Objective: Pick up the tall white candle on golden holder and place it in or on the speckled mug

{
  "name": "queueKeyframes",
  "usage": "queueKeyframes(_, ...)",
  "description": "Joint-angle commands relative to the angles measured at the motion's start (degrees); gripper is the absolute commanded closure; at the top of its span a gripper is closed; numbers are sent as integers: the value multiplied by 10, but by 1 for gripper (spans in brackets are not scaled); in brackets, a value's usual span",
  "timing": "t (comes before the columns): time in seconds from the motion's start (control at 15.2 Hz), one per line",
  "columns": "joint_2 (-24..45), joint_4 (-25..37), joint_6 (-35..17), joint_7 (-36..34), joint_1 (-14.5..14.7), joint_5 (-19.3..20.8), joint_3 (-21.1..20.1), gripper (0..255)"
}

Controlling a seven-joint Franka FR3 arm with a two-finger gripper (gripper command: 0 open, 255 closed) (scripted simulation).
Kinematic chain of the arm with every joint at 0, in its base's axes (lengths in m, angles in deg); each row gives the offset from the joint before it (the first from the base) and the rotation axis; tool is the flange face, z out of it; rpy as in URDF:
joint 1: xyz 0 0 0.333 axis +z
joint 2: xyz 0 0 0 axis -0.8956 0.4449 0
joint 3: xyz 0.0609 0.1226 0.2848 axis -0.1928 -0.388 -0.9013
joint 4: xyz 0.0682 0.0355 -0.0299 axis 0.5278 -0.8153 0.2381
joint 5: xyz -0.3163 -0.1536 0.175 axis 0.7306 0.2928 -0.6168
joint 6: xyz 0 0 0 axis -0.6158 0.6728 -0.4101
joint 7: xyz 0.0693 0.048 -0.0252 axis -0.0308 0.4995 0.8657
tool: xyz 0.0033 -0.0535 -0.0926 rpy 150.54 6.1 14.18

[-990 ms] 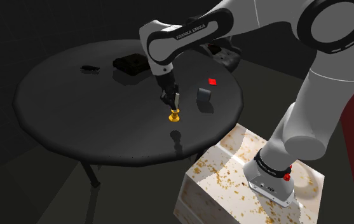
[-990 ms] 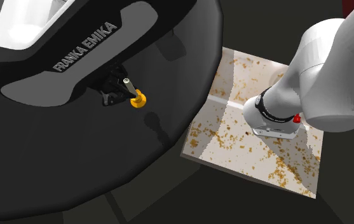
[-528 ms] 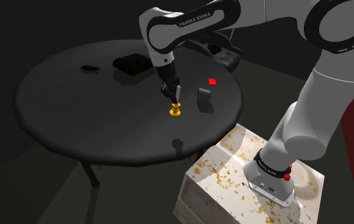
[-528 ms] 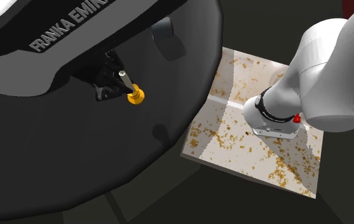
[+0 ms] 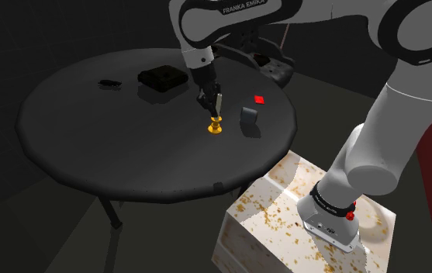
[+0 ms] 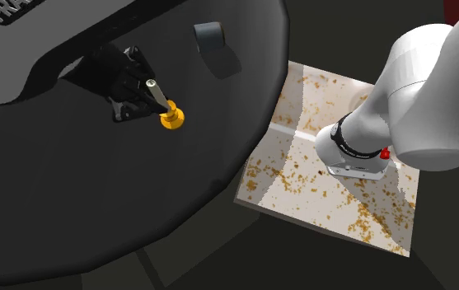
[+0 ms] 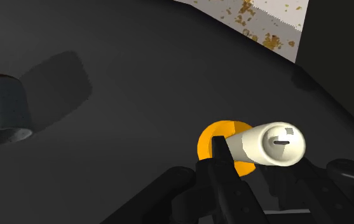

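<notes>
Reading along the white arm in the shoulder view, pale lettering spells "FRANKA EMIKA"; in the second exterior view only its first letters, "FR", show at the top corner. No other writing can be made out.

The black gripper has its fingers pinched on the candle, a pale cream stick held tilted, with its golden holder at the low end. The holder's shadow lies apart from it, at 6 o'clock near the table's edge, so the candle hangs off the round dark table.

The mug, drawn grey, stands on the table at about 3 o'clock from the holder, near it but not touching. A small red thing lies at 2 o'clock from the holder, beyond the mug. A flat black box sits at 10 o'clock, and a small dark thing farther off at 9 to 10 o'clock. The arm crosses above another dark object at the table's far rim. The gold-flecked white stand is at 5 o'clock, off the table.
</notes>
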Motion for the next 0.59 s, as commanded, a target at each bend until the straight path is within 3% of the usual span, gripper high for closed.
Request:
queueKeyframes(0.0, -3, 13, 16, 0, 0, 0, 0, 255)
queueKeyframes(0.53, -10, 63, 74, 1, 0, -1, 0, 255)
